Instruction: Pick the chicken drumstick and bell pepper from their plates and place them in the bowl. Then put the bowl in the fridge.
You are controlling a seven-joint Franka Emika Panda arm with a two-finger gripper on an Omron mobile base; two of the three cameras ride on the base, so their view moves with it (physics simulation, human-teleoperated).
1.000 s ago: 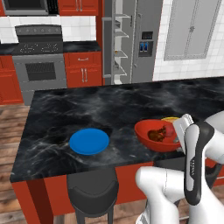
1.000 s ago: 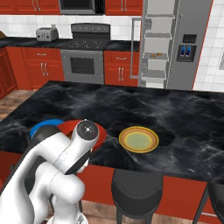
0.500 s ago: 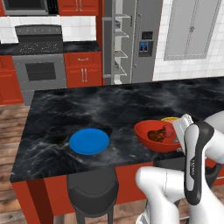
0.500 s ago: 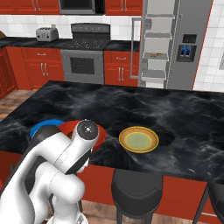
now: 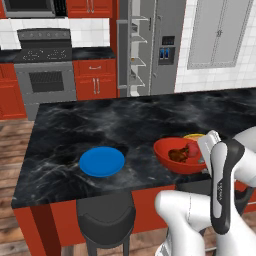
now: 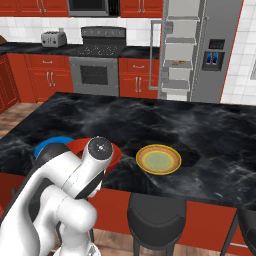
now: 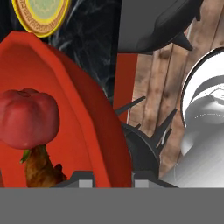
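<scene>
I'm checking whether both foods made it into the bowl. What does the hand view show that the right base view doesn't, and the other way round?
Hand view: the bell pepper lies inside the bowl, with the chicken drumstick under it; the fingers sit at the bowl's rim.

Right base view: the blue plate, bare where it shows, the fridge with one door open on its shelves, and the stove. The arm hides the bowl's hollow.

Both: the bowl held above the black counter and the yellow plate with no food on it.
</scene>
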